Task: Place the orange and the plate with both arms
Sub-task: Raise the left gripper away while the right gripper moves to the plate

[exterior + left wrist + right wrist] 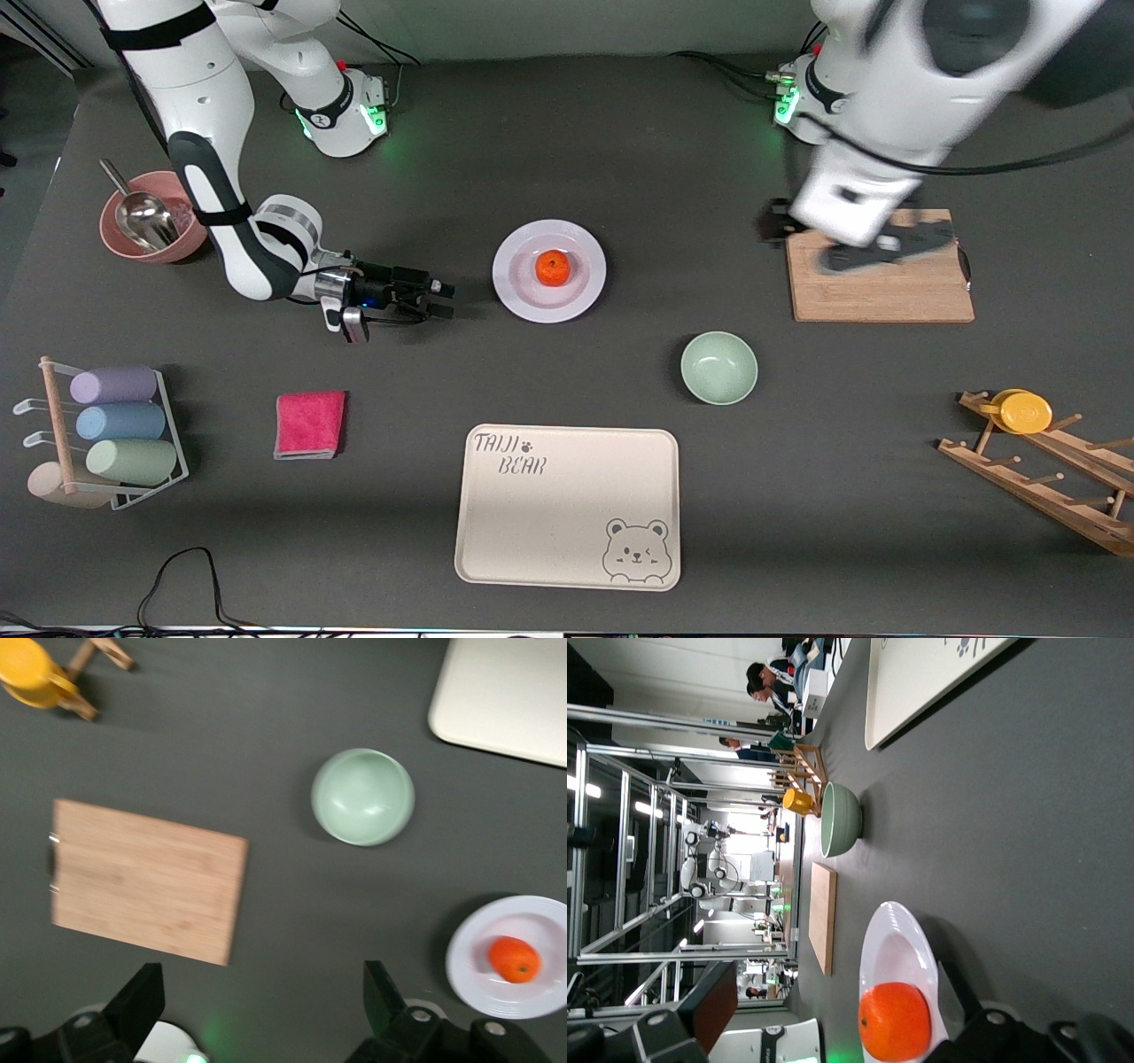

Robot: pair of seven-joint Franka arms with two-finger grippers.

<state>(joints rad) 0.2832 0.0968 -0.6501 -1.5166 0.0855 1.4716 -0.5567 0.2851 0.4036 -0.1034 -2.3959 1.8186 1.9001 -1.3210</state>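
Orange [553,268] sits in the middle of the plate [549,301], plate mid-worktop, farther from the front camera than the cream bear-printed tray [567,567] and the green bowl [718,367].

Right end effector [440,299] is low, just beside the plate rim on the right arm's end, fingers spread, holding nothing. Right wrist view confirms: orange [895,1021] and plate [897,948] right ahead of the open jaws.

Left end effector [873,248] hangs over the wooden cutting board [886,301], jaws wide, empty; blurred in the front view. Left wrist view shows the plate [474,967] and orange [514,958] well apart from it.

My read: the approach is under way, nothing gripped yet.
- Right should take the raised rim with one finger under the lip; a shallow, level approach avoids shoving the plate.
- Keep the plate flat once lifted: the orange is loose and will roll.
- Left has to cross from the board; stagger the arms to avoid a clash over the plate.
- Tray looks a likely drop spot, not certain.

Worktop: dark grey matte cover [620,159]. Lab room in the right wrist view: metal frame rig, people seated in the background.
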